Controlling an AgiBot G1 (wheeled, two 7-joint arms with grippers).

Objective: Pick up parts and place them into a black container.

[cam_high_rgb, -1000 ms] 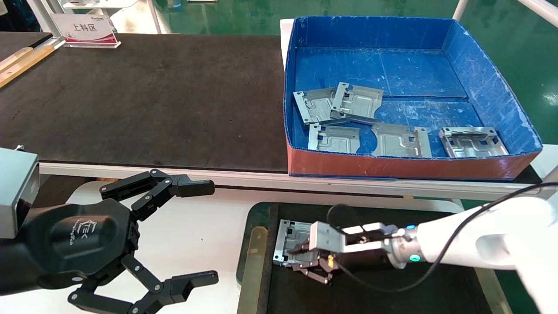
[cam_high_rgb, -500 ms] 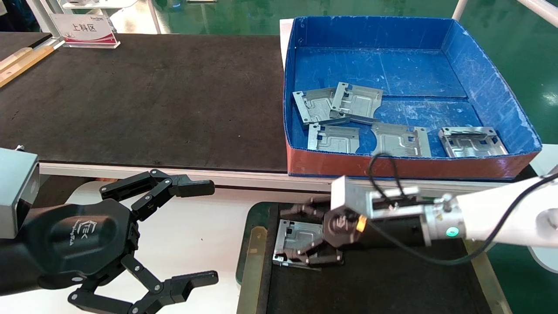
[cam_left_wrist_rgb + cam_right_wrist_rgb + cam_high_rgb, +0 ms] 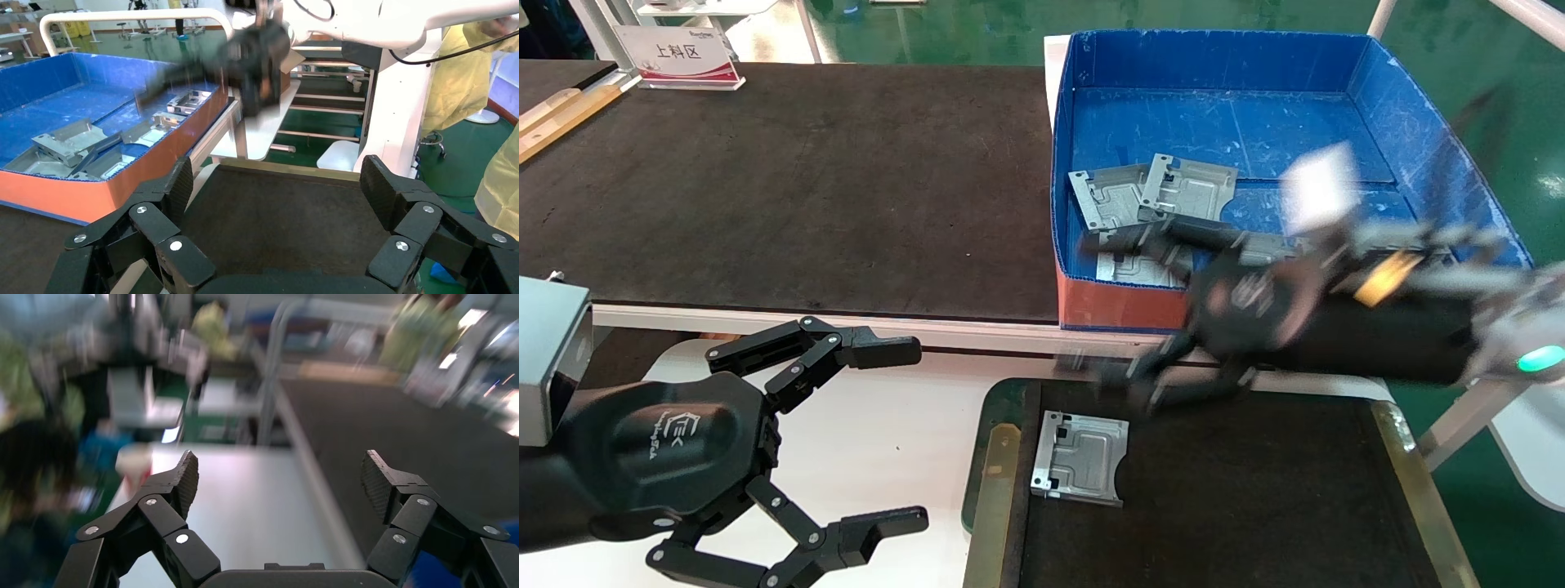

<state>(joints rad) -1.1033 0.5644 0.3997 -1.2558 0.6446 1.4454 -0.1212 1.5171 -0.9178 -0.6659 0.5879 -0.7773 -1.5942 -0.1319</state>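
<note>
Gaping wide — right tool point(image 3: 1128, 306), empty — above blue box point(image 3: 1434, 147)

We read "上料区" on the white sign point(image 3: 678, 55) at the mat's far corner; the left gripper point(image 3: 878, 433) housing's logo stays illegible.

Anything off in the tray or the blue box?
Nothing wrong. One part lies flat in the tray, near its left edge. In the blue box two parts overlap, one tilted on the other. Right gripper open, empty; left gripper parked, open.
</note>
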